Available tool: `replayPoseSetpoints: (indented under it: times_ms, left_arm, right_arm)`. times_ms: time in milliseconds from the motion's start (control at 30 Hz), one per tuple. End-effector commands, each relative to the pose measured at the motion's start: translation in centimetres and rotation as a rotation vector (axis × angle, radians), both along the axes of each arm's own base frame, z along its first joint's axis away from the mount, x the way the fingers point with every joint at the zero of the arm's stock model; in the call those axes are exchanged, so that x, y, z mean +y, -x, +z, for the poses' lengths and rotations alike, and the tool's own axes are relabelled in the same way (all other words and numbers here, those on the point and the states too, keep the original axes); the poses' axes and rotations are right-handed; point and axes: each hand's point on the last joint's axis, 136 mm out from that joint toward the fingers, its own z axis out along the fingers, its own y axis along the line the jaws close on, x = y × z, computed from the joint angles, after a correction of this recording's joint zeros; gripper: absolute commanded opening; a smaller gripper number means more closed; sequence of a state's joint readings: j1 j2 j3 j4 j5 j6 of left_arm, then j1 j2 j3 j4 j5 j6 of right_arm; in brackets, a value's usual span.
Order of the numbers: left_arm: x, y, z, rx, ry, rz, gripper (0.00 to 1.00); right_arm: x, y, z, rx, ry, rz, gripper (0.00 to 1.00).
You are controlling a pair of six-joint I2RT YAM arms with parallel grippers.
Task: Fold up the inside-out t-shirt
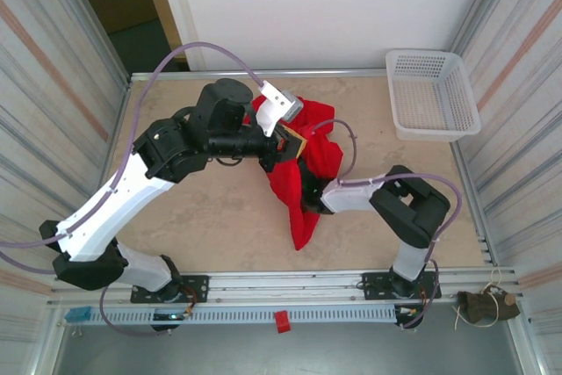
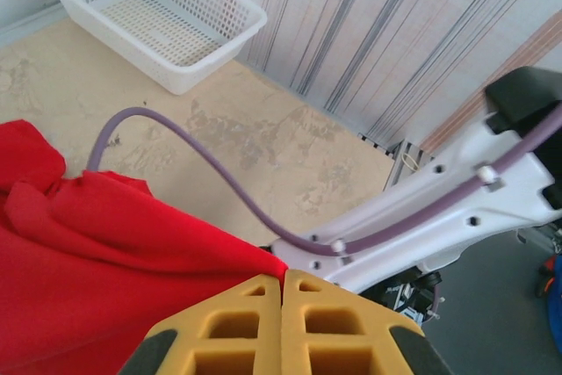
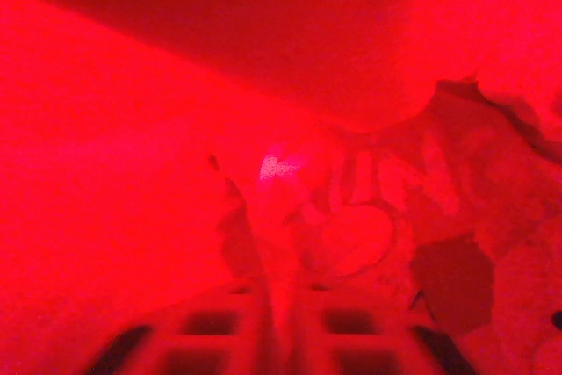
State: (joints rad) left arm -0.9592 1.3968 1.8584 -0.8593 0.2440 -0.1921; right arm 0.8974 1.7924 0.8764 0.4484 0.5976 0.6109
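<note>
The left hand (image 2: 283, 277) has its yellow fingers pressed together on a taut edge of the inside-out t-shirt (image 1: 321, 161), which hangs down over the right hand. The right hand (image 3: 277, 309) sits under the cloth, its pads slightly apart. Faint print shows through the fabric just beyond them, too blurred to read. A white lattice basket (image 2: 230, 44) stands well beyond the left hand.
</note>
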Motion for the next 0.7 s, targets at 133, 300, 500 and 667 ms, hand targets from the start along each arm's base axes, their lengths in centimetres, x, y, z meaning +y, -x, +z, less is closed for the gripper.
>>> replayPoseSetpoints:
  times_ms: [133,300,500,667]
  left_arm:
    - [-0.1,0.6,3.2,-0.044,0.087,-0.031,0.0]
    - [-1.2,0.5,3.9,-0.036,0.108,-0.057,0.0]
    - [-2.3,1.5,7.8,-0.029,0.224,-0.126,0.0]
    - [-3.6,3.2,9.9,-0.001,0.314,-0.192,0.0]
  right_arm:
    - [2.4,-1.5,0.1,0.022,-0.01,0.047,0.42]
    - [4.7,-2.7,-1.0,0.088,-0.005,0.094,0.52]
    - [2.1,-6.0,-3.1,0.182,-0.017,-0.052,0.53]
    - [-0.5,-7.6,-3.9,0.24,-0.05,-0.174,0.54]
